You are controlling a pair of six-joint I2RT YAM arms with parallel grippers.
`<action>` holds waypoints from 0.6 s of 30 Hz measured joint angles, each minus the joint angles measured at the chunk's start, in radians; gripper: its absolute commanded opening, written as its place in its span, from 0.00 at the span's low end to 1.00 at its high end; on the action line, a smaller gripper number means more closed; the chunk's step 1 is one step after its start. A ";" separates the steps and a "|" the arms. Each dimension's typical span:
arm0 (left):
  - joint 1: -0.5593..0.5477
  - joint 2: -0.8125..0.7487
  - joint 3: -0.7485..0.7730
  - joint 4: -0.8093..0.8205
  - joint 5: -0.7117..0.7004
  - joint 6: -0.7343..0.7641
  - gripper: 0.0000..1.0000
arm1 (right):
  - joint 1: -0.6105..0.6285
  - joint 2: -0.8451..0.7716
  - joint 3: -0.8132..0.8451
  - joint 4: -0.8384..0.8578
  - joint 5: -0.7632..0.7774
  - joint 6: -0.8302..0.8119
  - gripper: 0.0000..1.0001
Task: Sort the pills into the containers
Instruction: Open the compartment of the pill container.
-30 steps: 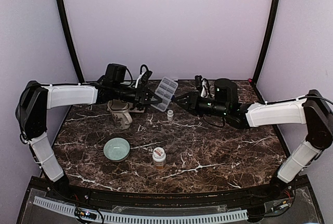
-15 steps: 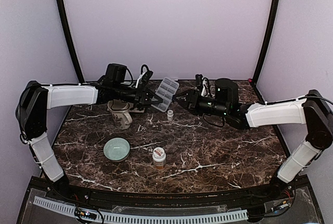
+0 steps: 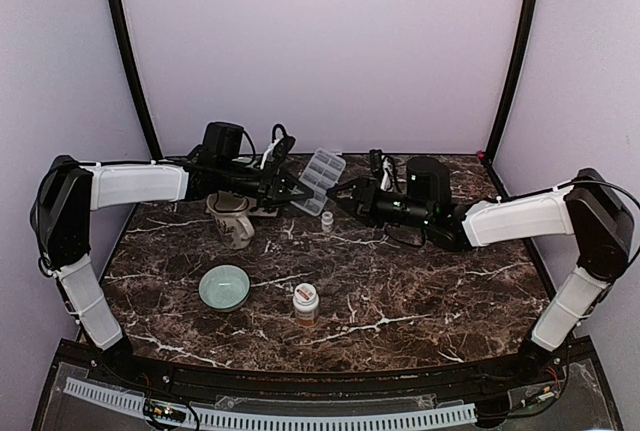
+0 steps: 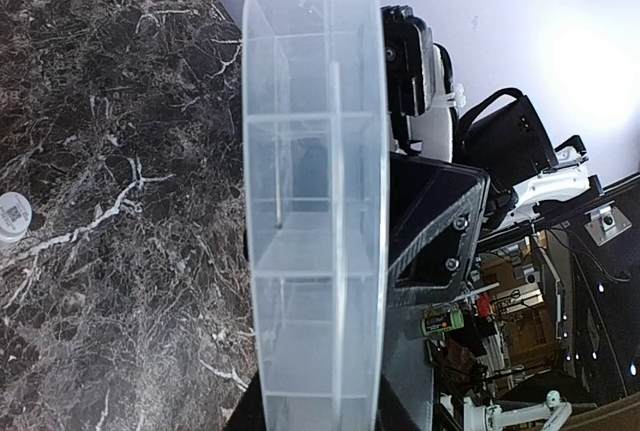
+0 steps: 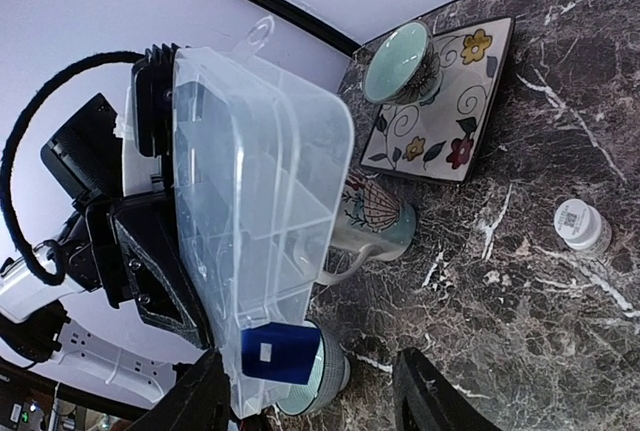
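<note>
Top external entry: where is the organiser box [image 3: 321, 177] just now? (operator)

Off the table [image 3: 420, 291], at the far middle, tipped up on edge between your two arms. Your left gripper [image 3: 291, 191] is clamped on its lower end and carries it alone. (notes)

And the right one? (operator)

Your right gripper [image 3: 341, 194] sits just beside the box's right side, spread wide and holding nothing. Right wrist view agrees: both fingers [image 5: 205, 396] stand apart, with the box ahead of them and untouched. (notes)

Why hold it like that? (operator)

Judgement: your left arm presents the box in mid-air so the free arm can reach the lid edge. Flat on the marble, that edge would be hard to get a finger under. Left wrist view shows the box edge-on, with a seam running down its length. No pills can be seen in the compartments. Cannot tell whether the lid is latched. (notes)

What lies around it? (operator)

A small white-capped bottle [image 3: 327, 218] stands on the marble just near the box. A patterned mug [image 3: 235, 223] stands under your left arm, and beside it is a floral plate [image 5: 440, 101] bearing a green bowl [image 5: 398, 59]. Nearer your bases are a pale green bowl [image 3: 224, 286] and a labelled pill bottle [image 3: 306, 301], both well apart from the box. (notes)

Next concern? (operator)

Judged: sorting has not begun. Approach the lid gently, because thin clear plastic gripped at one end can twist or slip. (notes)
</note>
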 measured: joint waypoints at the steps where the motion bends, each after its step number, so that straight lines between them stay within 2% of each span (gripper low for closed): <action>1: 0.000 0.000 0.000 0.000 0.002 -0.001 0.00 | 0.000 0.000 0.002 0.002 -0.002 0.001 0.56; 6: 0.000 0.006 0.000 0.000 0.006 -0.002 0.00 | 0.000 0.008 0.024 0.013 -0.006 0.003 0.53; 12: 0.000 0.020 0.000 -0.001 0.009 -0.002 0.00 | 0.000 0.019 0.034 0.019 -0.011 0.016 0.39; 18: 0.000 0.021 0.000 -0.001 0.010 -0.001 0.00 | 0.000 0.026 0.039 0.014 -0.010 0.023 0.32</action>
